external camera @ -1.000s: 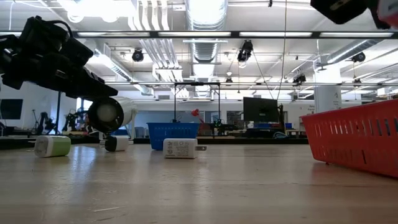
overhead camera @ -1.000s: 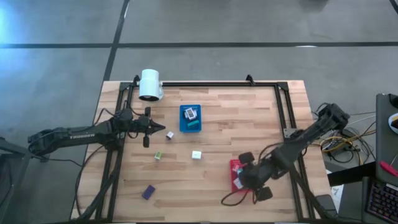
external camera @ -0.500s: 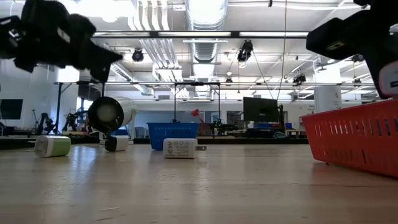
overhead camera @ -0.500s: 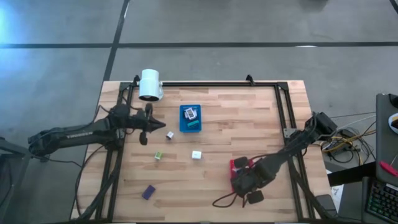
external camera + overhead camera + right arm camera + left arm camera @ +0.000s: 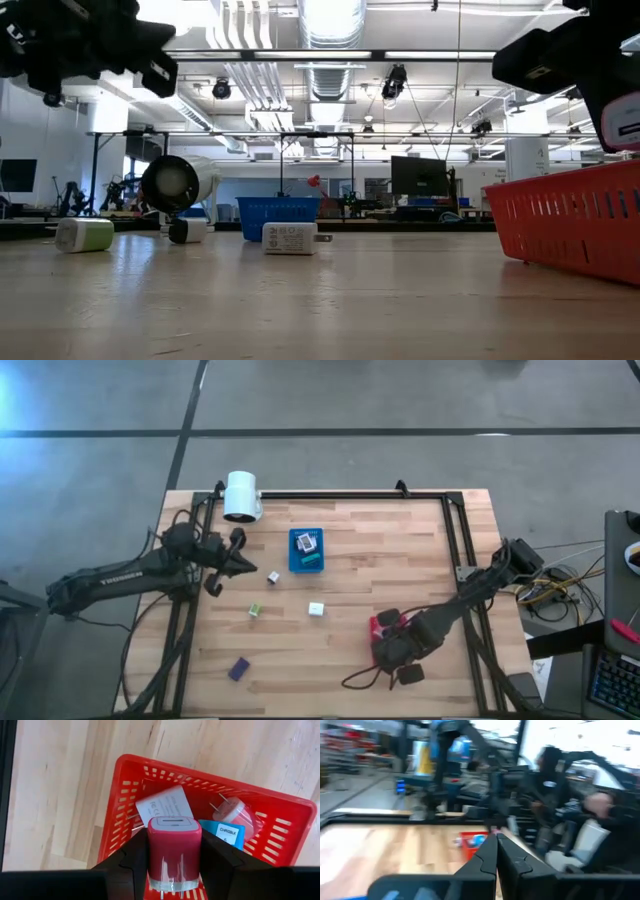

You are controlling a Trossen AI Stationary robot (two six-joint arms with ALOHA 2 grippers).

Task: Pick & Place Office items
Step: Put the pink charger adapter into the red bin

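R gripper point(image 5: 174, 870) over red tray point(image 5: 125, 790) nr tabletop's point(image 5: 400, 560) front-right edge, fingers clamped on pink-red block point(image 5: 174, 851). L gripper point(image 5: 243, 563) shut, empty, by left edge. Loose blocks point(image 5: 316, 609) mid-tabletop w/ open wood round them; blue tray point(image 5: 306, 550) toward back.

A white cylinder point(image 5: 241, 496) lies at the table's point(image 5: 400, 550) far-left corner.

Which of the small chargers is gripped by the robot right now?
The pink-red charger block, clamped in the right gripper above the red tray; the others lie loose.
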